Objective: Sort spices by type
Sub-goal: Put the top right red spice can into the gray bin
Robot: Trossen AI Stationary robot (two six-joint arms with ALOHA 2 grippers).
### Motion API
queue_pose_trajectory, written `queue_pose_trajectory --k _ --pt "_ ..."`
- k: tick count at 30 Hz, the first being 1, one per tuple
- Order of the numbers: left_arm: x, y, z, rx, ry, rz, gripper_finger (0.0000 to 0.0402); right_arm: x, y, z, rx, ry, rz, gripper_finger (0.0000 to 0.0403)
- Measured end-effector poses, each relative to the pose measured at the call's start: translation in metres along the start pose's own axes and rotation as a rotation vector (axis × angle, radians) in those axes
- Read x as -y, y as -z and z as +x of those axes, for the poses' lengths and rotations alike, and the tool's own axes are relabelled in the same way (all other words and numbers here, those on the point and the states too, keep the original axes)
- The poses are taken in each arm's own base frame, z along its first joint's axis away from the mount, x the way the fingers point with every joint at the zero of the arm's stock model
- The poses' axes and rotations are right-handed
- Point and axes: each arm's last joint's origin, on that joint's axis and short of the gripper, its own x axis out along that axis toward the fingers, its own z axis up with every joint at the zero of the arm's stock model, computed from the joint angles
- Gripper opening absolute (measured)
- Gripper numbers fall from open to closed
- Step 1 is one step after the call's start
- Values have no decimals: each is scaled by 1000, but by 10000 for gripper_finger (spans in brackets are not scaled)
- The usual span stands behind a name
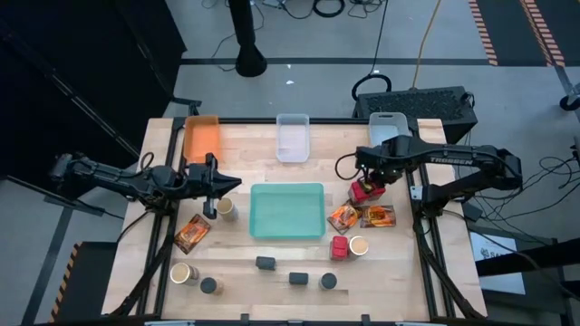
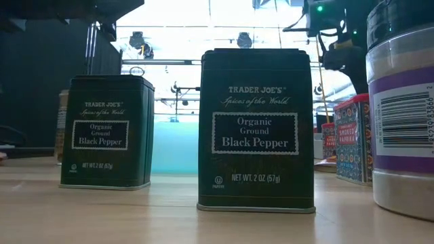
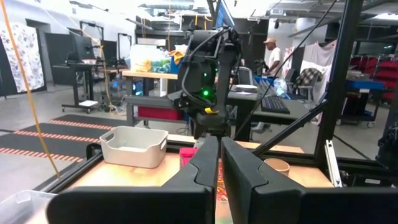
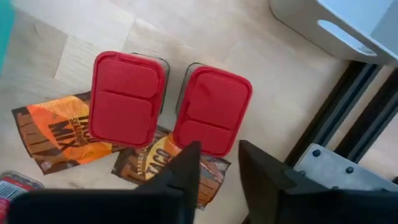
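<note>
Two red cubes (image 4: pixel 126 99) (image 4: pixel 211 110) stand side by side on the table's right part, partly on orange-red packets (image 4: pixel 59 134) (image 4: pixel 155 165). My right gripper (image 4: pixel 219 163) (image 1: pixel 367 181) hangs open above them, pointing down, touching nothing. A third red cube (image 1: pixel 339 246) and a tan jar (image 1: pixel 358 245) stand nearer the front. My left gripper (image 1: pixel 234 184) (image 3: pixel 219 163) is held shut and level above the table's left part, over a tan jar (image 1: pixel 226 209). Dark grey blocks (image 1: pixel 265 263) (image 1: pixel 298 278) and a dark jar (image 1: pixel 328 282) stand along the near edge.
A teal tray (image 1: pixel 287 210) lies mid-table. An orange bin (image 1: pixel 202 138), a clear bin (image 1: pixel 293 137) and a pale blue bin (image 1: pixel 384 127) line the far edge. At the near left are a packet (image 1: pixel 191 233), a tan jar (image 1: pixel 184 273) and a dark jar (image 1: pixel 209 285).
</note>
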Motion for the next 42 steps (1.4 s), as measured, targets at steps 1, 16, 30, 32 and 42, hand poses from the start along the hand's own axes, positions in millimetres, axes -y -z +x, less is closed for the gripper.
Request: queue_pose_trajectory --k 1,16,30,32,42 --pt "0 0 0 0 0 -1 22 1 -1 0 -5 -3 0 124" --pt "0 1 0 -6 4 -1 22 14 -23 13 -11 -83 22 226" --pt "0 2 0 -18 8 2 22 21 -17 41 -94 -75 30 226" --pt "0 2 0 -23 7 -12 22 21 -17 41 -88 -80 28 226" --pt "0 3 0 -32 7 -17 22 20 -21 41 -64 -101 30 227"
